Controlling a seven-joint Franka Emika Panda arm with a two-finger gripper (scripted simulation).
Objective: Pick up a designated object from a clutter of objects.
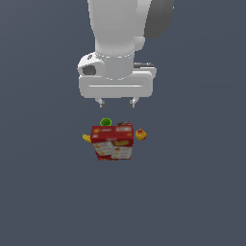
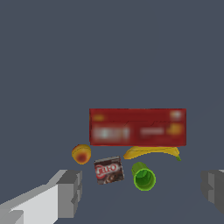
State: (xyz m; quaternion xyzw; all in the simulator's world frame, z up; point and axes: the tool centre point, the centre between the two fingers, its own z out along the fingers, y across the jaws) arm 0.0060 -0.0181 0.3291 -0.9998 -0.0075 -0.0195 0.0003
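My tool [image 1: 116,102] hangs open and empty above the clutter. The green cup [image 2: 144,177] stands upright, apparently just clear of the banana [image 2: 152,152] and dark box [image 2: 109,170], behind the cracker box [image 1: 112,141]. I should centre over its rim, then descend straight, avoiding both neighbours.

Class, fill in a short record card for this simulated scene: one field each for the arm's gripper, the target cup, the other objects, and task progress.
gripper: gripper open, holding nothing, above the clutter
target: green cup upright, rim open, untouched
neighbours: banana between the cup and the red box; small dark item beside the cup; apple past the dark item
surface: plain grey floor
progress: cup not yet grasped
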